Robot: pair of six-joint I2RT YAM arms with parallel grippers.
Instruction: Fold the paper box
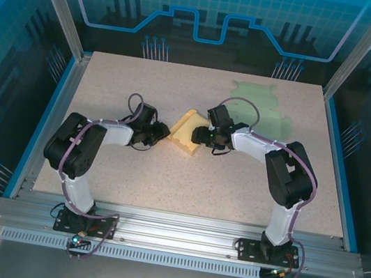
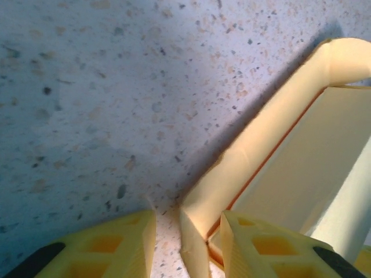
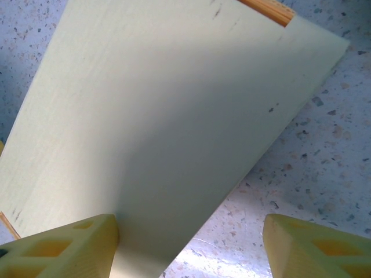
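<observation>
The paper box [image 1: 187, 131] is pale yellow, partly folded, and lies on the table between the two arms. My left gripper [image 1: 163, 134] is at its left edge. In the left wrist view the left gripper [image 2: 188, 217] is open and straddles the end of a raised box wall [image 2: 261, 150]; the right finger [image 2: 255, 246] is inside against the wall, and the left finger [image 2: 124, 246] stands a small gap outside it. My right gripper [image 1: 203, 136] is at the box's right side. It hangs open [image 3: 191, 226] low over a flat box panel [image 3: 162, 116], gripping nothing.
A flat pale green sheet [image 1: 262, 102] lies at the back right of the speckled table [image 1: 186, 181]. Blue rails edge the table on both sides, with glass walls behind. Bare tabletop lies in front of the box.
</observation>
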